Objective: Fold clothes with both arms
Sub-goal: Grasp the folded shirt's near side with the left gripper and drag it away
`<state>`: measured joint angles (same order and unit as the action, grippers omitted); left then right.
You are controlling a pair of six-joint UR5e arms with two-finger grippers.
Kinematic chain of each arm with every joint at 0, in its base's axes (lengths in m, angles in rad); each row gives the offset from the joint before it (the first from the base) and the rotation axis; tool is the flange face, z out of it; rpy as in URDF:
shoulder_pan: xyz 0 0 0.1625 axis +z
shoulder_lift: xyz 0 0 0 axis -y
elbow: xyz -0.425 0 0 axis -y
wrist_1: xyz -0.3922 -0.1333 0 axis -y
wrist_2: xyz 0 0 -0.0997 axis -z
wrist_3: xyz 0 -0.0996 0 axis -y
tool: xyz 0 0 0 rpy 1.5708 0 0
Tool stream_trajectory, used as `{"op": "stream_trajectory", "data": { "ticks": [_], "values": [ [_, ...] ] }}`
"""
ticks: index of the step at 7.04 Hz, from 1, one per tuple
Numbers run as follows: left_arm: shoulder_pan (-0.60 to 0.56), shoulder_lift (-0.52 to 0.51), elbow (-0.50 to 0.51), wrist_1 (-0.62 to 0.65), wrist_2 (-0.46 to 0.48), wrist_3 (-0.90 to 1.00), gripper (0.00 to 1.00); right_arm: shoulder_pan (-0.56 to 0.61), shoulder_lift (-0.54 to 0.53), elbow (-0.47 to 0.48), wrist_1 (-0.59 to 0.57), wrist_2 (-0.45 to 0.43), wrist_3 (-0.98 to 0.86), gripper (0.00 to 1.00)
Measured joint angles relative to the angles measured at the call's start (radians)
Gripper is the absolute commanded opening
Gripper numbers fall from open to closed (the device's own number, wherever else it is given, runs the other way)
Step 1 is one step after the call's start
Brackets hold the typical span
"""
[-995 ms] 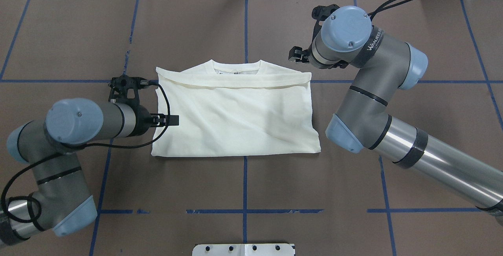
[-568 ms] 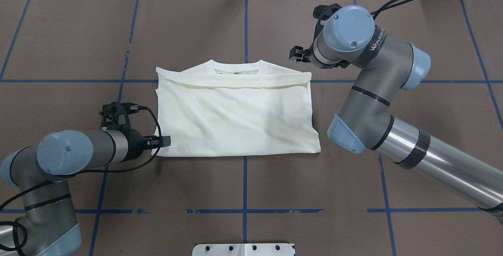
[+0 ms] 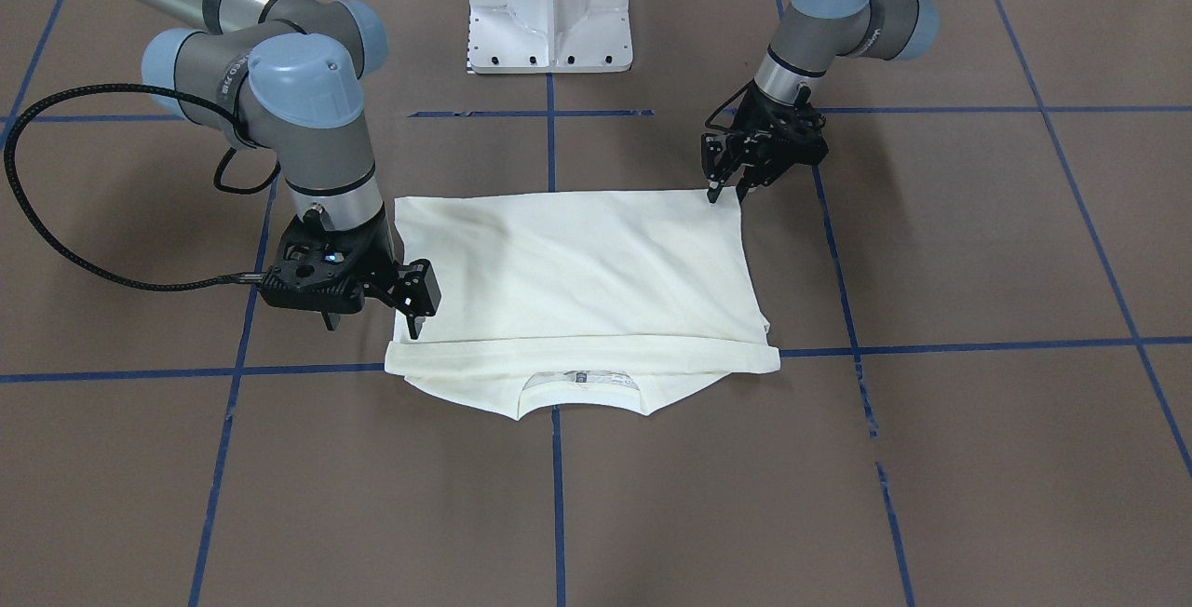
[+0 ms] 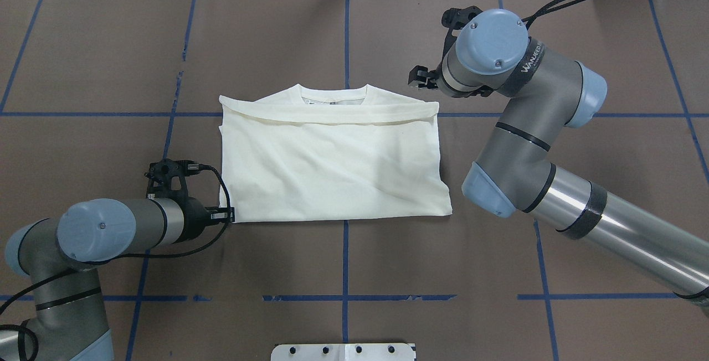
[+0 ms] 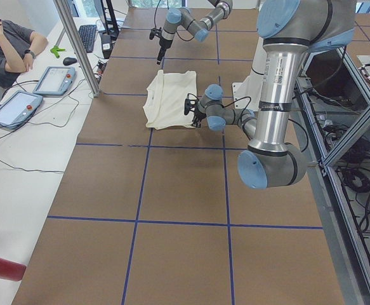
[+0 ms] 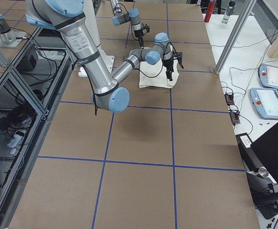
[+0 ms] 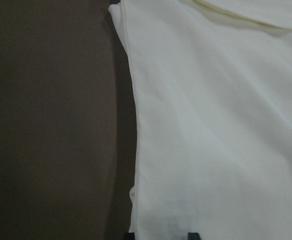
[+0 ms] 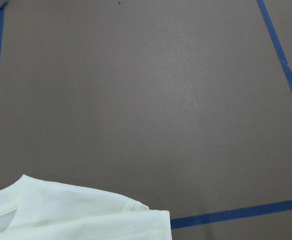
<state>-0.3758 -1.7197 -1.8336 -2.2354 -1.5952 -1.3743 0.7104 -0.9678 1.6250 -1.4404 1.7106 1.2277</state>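
Two hands attend the T-shirt [image 4: 332,161], which lies part-folded, plain side up, on the counter [image 4: 343,272]. At its near left corner our left hand [image 4: 231,215] is closing astride the edge, gripping nothing. Next, we judge, it must pinch and lift. Over its far right corner hovers our right hand [image 4: 416,77]; it is spread wide. We see no containers.

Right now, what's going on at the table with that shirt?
Both arms are working on a cream T-shirt that lies flat on the table. It is already folded into a rectangle, plain side up, with its collar on the side away from the robot. The left hand is low at the shirt's near left corner and closing. The right hand hovers by the far right corner; it is wide open. No cloth is lifted.
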Motion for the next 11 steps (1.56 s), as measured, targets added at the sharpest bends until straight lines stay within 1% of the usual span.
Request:
{"op": "stream_trajectory", "data": {
  "ticks": [2, 3, 4, 5, 6, 7, 8, 10, 11],
  "values": [
    [0.009, 0.028, -0.029, 0.003, 0.016, 0.013, 0.0, 0.0, 0.001, 0.0, 0.0, -0.001, 0.0, 1.0],
    [0.001, 0.071, -0.065, 0.006, 0.02, 0.055, 0.0, 0.0, 0.001, 0.001, 0.0, -0.001, 0.0, 1.0],
    [-0.033, 0.104, -0.078, 0.008, 0.022, 0.121, 0.0, 0.0, 0.0, 0.0, 0.0, -0.002, 0.001, 1.0],
    [-0.108, 0.104, -0.046, 0.009, 0.023, 0.214, 0.0, 0.0, -0.002, 0.0, 0.0, -0.003, 0.001, 1.0],
    [-0.199, 0.063, 0.025, 0.01, 0.022, 0.317, 0.0, 0.0, -0.004, 0.0, 0.0, -0.003, 0.002, 1.0],
    [-0.298, -0.023, 0.135, 0.009, 0.02, 0.412, 0.0, 0.0, -0.006, 0.001, 0.0, -0.004, 0.006, 1.0],
    [-0.381, -0.14, 0.279, 0.007, 0.019, 0.484, 0.0, 0.0, -0.007, 0.003, 0.0, -0.004, 0.011, 1.0],
    [-0.474, -0.43, 0.636, -0.033, 0.021, 0.544, 0.0, 0.0, -0.015, 0.03, -0.002, -0.004, 0.017, 1.0],
    [-0.495, -0.549, 0.802, -0.093, 0.022, 0.552, 0.17, 0.0, -0.028, 0.052, -0.003, -0.003, 0.017, 1.0]
  ]
}}
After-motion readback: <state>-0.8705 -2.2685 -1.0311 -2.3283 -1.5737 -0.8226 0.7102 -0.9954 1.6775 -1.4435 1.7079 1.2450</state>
